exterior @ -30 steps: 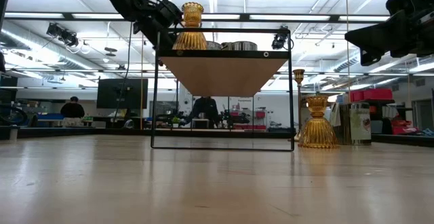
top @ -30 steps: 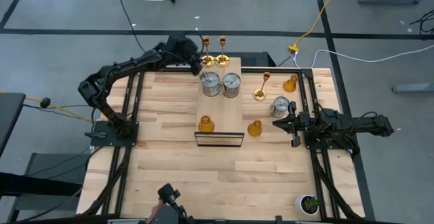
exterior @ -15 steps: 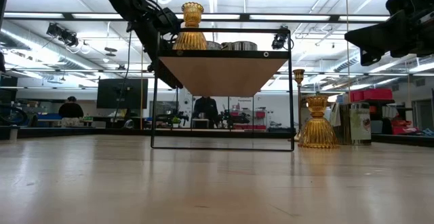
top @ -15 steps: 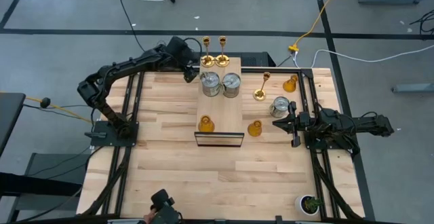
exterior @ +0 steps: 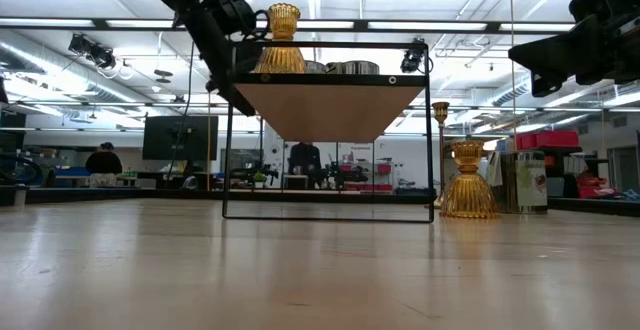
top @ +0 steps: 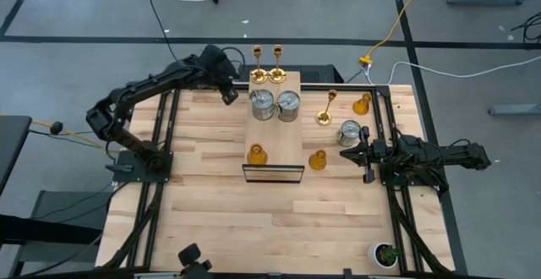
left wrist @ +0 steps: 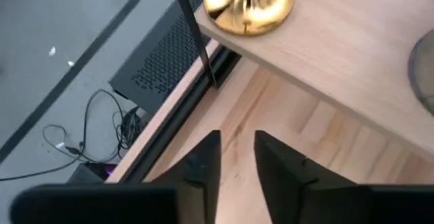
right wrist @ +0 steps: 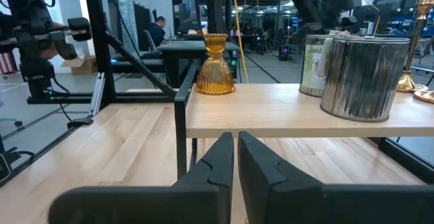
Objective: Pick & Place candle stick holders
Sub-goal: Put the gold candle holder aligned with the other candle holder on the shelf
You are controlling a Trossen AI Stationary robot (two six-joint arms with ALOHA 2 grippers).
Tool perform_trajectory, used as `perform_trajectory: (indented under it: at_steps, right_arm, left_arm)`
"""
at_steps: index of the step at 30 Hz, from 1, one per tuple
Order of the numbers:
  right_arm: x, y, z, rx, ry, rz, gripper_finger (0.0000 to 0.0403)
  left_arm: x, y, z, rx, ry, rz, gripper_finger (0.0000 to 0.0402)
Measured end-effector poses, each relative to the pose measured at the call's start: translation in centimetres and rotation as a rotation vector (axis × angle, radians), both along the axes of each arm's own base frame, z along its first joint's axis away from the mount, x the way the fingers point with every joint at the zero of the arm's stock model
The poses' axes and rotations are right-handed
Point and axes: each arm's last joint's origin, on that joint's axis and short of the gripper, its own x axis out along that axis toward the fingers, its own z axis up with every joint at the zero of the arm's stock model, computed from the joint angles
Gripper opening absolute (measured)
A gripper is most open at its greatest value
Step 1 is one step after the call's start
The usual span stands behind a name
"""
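A raised wooden shelf [top: 292, 139] stands mid-table. On it stand two gold candlesticks [top: 258, 73] [top: 276, 73], two silver cans [top: 263, 104] [top: 288, 104] and an amber holder [top: 256, 154]. On the table to its right stand a gold candlestick [top: 325, 116], a silver can [top: 349, 132] and two amber holders [top: 362, 104] [top: 318, 160]. My left gripper [top: 226, 95] hangs empty, slightly open, off the shelf's far left corner; its wrist view [left wrist: 237, 149] shows a candlestick base [left wrist: 249, 3] ahead. My right gripper [top: 343, 155] is shut and empty beside the table's can, pointing at the shelf [right wrist: 235, 149].
A small green potted plant [top: 388, 254] stands at the near right corner. The shelf's black frame legs [exterior: 226, 150] reach the table. Bare wood lies on the near half and left of the shelf. A person shows in the room behind [exterior: 103, 160].
My left gripper has drawn back from the gold candlesticks at the shelf's far left corner, going toward the table's left edge and a little toward its near edge. The candlesticks stay standing on the shelf.
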Motion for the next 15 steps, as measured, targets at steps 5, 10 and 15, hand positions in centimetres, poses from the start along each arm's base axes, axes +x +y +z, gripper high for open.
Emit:
perform_trajectory:
  at_steps: [5, 10, 15]
  right_arm:
    - [0.0, 0.0, 0.0, 0.000, 0.000, 0.000, 0.0027]
    - [0.0, 0.0, 0.0, 0.000, 0.000, 0.000, 0.0027]
    - [0.0, 0.0, 0.0, 0.000, 0.000, 0.000, 0.0027]
  left_arm:
    - [0.0, -0.6, 0.2, -0.012, 0.004, -0.018, 0.0050]
    - [0.5, -1.3, 0.2, -0.051, -0.024, -0.078, 0.0015]
    - [1.4, -2.6, -0.7, -0.063, -0.011, -0.128, 0.0006]
